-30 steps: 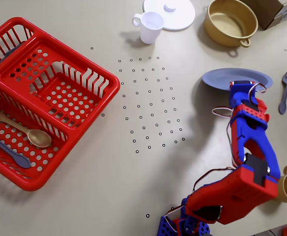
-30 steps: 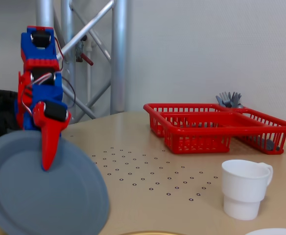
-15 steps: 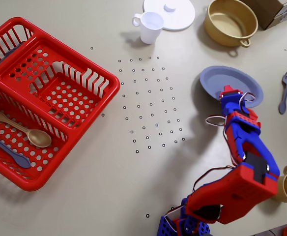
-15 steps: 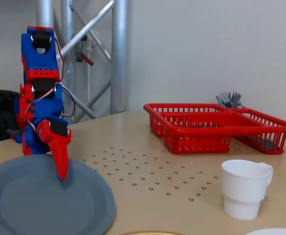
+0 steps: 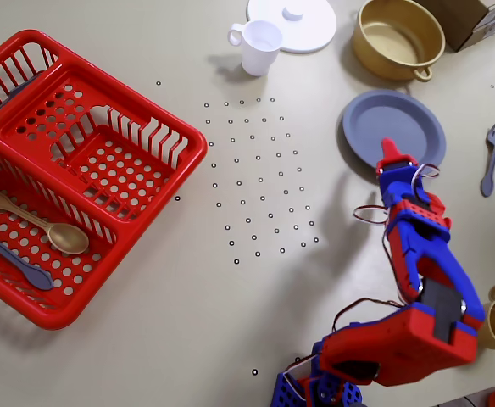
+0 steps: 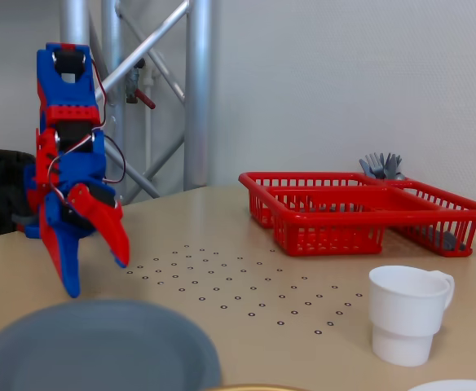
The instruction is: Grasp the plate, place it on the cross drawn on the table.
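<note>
The plate (image 5: 393, 126) has just gone from hanging tilted in the pincer to lying flat on the table, and the gripper (image 6: 97, 273) has let it go. In the fixed view the red and blue fingers now stand spread apart above the plate's far rim, holding nothing, where a moment ago they were clamped on that rim. In the overhead view the red fingertip (image 5: 389, 151) overlaps the plate's lower edge.

This reads as the release step just finished. Whether the plate sits on the cross cannot be told: no drawn mark shows in either view, and it may lie hidden beneath the plate.

In the overhead view the plate rests in the upper right of the frame, just below the tan pot (image 5: 398, 38), left of the grey fork (image 5: 490, 158) and right of the field of tiny ring dots (image 5: 260, 178). It is round, slate-blue and matte, with a shallow raised rim and a plain flat centre. In the fixed view it fills the lower left corner (image 6: 99, 350), out of focus, level on the tabletop.
</note>
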Controlling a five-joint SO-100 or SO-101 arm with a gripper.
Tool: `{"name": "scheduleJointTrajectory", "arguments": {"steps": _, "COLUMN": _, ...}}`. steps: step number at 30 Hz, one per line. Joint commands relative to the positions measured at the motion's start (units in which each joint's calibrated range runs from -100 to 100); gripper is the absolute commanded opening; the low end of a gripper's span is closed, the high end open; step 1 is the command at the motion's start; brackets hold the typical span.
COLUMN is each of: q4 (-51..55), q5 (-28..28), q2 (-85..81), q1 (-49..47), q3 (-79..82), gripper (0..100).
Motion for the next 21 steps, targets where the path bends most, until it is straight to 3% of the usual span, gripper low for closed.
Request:
{"name": "scheduleJointTrajectory", "arguments": {"steps": 1, "q4": -0.9, "q5": 0.6, "q2": -5.4, "q1": -1.2, "q3": -1.8, "gripper": 32}}
{"name": "scheduleJointTrajectory", "arguments": {"steps": 8, "q4": 1.9, "q5": -2.5, "q2": -22.5, "q1": -5.8, "q3": 11.5, "gripper": 30}}
{"name": "scheduleJointTrajectory", "arguments": {"steps": 14, "q4": 5.4, "q5": -13.1, "q2": -38.3, "q1": -17.7, "q3": 14.3, "gripper": 14}}
{"name": "scheduleJointTrajectory", "arguments": {"steps": 21, "q4": 5.4, "q5": -24.8, "q2": -45.3, "q1": -28.0, "q3": 7.1, "gripper": 0}}
